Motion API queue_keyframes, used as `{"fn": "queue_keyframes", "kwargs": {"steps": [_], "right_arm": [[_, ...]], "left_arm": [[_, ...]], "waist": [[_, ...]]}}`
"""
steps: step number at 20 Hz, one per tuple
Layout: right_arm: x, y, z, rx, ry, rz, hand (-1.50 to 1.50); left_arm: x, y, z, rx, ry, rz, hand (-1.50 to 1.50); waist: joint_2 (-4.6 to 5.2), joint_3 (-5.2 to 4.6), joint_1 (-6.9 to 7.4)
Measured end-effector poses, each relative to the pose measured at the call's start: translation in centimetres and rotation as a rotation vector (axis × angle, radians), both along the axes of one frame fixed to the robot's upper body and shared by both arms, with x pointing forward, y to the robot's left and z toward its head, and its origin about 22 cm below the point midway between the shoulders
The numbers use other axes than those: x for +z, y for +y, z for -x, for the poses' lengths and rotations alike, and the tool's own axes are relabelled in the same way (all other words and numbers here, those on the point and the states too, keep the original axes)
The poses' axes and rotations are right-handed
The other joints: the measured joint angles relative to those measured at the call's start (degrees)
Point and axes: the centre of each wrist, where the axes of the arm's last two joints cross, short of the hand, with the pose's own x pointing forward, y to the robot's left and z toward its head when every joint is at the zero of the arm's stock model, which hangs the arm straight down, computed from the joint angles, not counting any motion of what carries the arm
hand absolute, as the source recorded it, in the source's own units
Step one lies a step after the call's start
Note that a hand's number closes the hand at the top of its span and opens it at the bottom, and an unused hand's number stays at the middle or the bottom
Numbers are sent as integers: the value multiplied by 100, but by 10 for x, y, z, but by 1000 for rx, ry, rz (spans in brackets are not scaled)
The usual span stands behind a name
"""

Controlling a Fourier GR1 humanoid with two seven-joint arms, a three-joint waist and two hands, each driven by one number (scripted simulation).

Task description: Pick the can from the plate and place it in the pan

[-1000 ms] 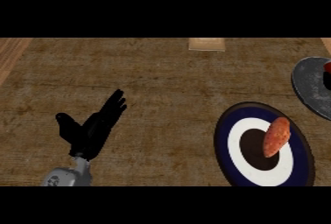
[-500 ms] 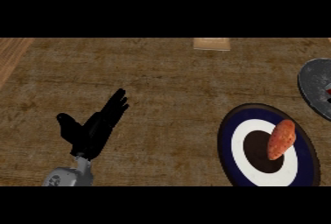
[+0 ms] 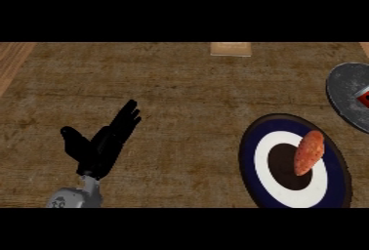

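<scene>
An orange-red sweet potato [image 3: 309, 152] lies tilted on a round plate [image 3: 256, 146] with dark blue, white and dark rings at the lower right of the head view. A grey pan [image 3: 346, 100] shows partly at the right edge, with something red and dark at its cut-off side. My left hand [image 3: 103, 144] stands open at the lower left, fingers straight and pointing up-right, well apart from the plate. My right hand shows nowhere.
A small tan block [image 3: 231, 49] sits at the counter's far edge, top centre. A lighter wooden strip [image 3: 10, 63] runs along the left side of the brown counter top.
The whole scene has drifted slightly to the left in the view: plate, sweet potato and pan sit farther from the right edge. The left hand keeps its open pose.
</scene>
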Motion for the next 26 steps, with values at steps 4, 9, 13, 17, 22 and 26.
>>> {"fn": "queue_keyframes", "kwargs": {"steps": [4,9,13,17,22,26], "right_arm": [[-2,-19,19,50,-60,-119,-150],[-13,-41,51,159,-82,-201,-150],[-18,-58,79,243,-98,-236,-150],[-28,-70,106,298,-112,-256,-150],[-27,-83,129,339,-98,-258,-150],[-31,-87,142,370,-92,-261,-150]], "left_arm": [[-2,6,1,3,3,5,0],[-6,9,1,18,8,2,0],[-3,7,1,23,3,1,0],[-9,12,5,28,2,-2,0],[-7,10,4,28,8,4,0],[-4,14,5,38,14,1,0]], "waist": [[-14,-9,-41],[-32,-17,-96],[-58,-22,-128],[-70,-24,-146],[-89,-29,-164],[-104,-34,-183]]}}
